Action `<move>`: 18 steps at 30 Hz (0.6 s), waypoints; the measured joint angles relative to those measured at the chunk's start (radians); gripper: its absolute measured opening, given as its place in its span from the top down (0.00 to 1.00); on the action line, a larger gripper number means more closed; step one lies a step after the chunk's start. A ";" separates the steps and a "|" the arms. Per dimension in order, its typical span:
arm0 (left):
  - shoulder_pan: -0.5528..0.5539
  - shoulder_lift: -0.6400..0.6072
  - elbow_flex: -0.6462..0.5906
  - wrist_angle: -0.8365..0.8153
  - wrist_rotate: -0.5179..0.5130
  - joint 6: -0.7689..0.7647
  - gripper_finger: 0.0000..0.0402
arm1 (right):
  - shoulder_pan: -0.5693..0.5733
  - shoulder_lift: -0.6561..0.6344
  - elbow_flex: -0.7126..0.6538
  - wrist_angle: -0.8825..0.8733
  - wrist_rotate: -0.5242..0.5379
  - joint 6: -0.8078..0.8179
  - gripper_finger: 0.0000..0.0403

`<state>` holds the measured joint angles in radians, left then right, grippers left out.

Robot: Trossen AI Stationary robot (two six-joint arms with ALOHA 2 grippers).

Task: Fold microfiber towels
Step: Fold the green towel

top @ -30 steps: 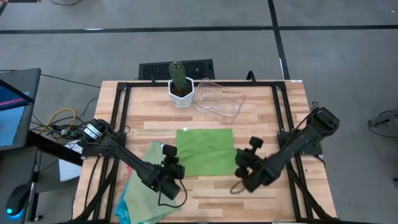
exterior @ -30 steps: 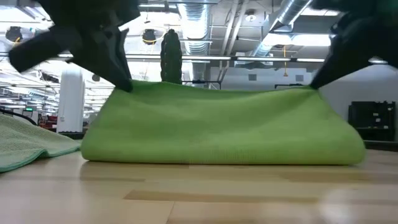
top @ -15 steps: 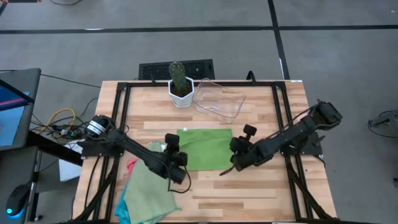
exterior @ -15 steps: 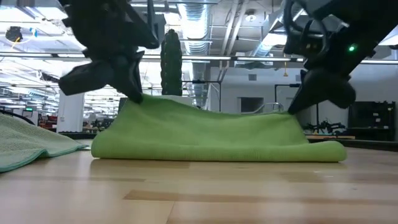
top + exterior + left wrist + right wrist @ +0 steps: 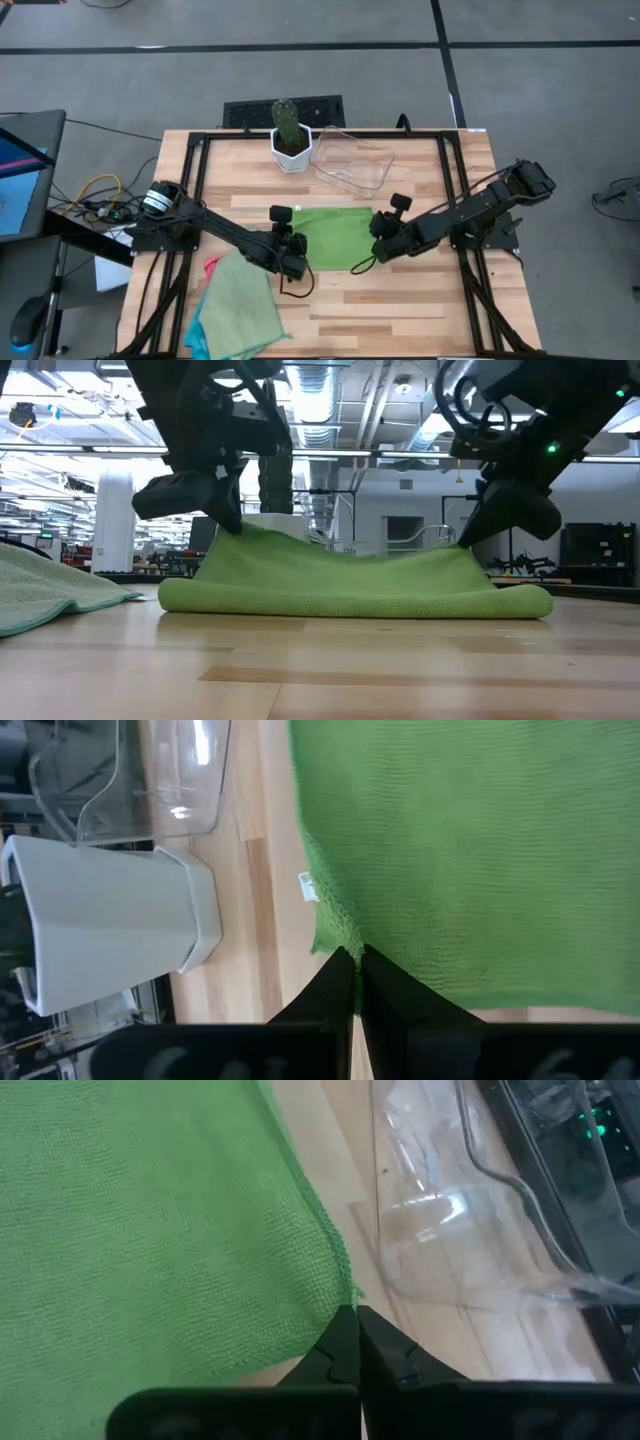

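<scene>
A light green microfiber towel (image 5: 332, 236) lies doubled over at the table's middle, its fold (image 5: 350, 603) resting on the wood toward the near edge. My left gripper (image 5: 291, 243) is shut on the upper layer's left corner. My right gripper (image 5: 374, 238) is shut on its right corner. Both corners are held a little above the table, and the layer sags between them (image 5: 350, 555). More towels lie heaped at the near left: a light green one (image 5: 240, 305) on top, with pink (image 5: 211, 265) and turquoise (image 5: 198, 342) showing at its edges. My left gripper pinches the upper layer's left corner (image 5: 338, 944) between its two fingertips, slanting down from the near left. The corner is raised off the table and the cloth slopes down from it toward the fold. My right gripper pinches the upper layer's right corner (image 5: 338, 1292) between its two fingertips, slanting down from the near right. That corner is raised too, with the cloth hanging slack toward the middle.
A white pot with a cactus (image 5: 290, 142) and a clear plastic tray (image 5: 352, 160) stand at the far edge, just beyond the towel. A black frame (image 5: 195, 170) runs along the table's sides. Bare wood lies near the front edge (image 5: 400, 310).
Both grippers have gone toward the table's far edge and slightly down, carrying the towel's near edge over the rest. The towel now lies folded over, shorter from near to far, with its fold staying on the table.
</scene>
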<state>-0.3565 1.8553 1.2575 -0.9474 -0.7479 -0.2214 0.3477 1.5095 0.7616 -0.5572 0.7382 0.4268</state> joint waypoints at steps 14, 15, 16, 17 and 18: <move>0.003 0.000 0.000 -0.006 0.004 0.019 1.00 | -0.085 0.003 0.000 0.043 -0.049 -0.072 0.96; 0.005 0.000 0.000 -0.004 0.003 0.018 1.00 | -0.089 0.003 0.000 0.042 -0.049 -0.072 0.96; 0.008 0.000 0.000 -0.003 0.004 0.018 0.99 | -0.092 0.003 0.000 0.043 -0.049 -0.076 0.95; 0.009 0.000 0.000 -0.003 0.004 0.018 0.99 | -0.097 0.003 0.000 0.043 -0.052 -0.084 0.94; 0.010 0.000 0.000 -0.002 0.010 0.017 0.98 | -0.102 0.003 0.000 0.043 -0.056 -0.088 0.93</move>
<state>-0.3460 1.8557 1.2579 -0.9498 -0.7378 -0.2042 0.2461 1.5124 0.7616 -0.5138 0.6823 0.3385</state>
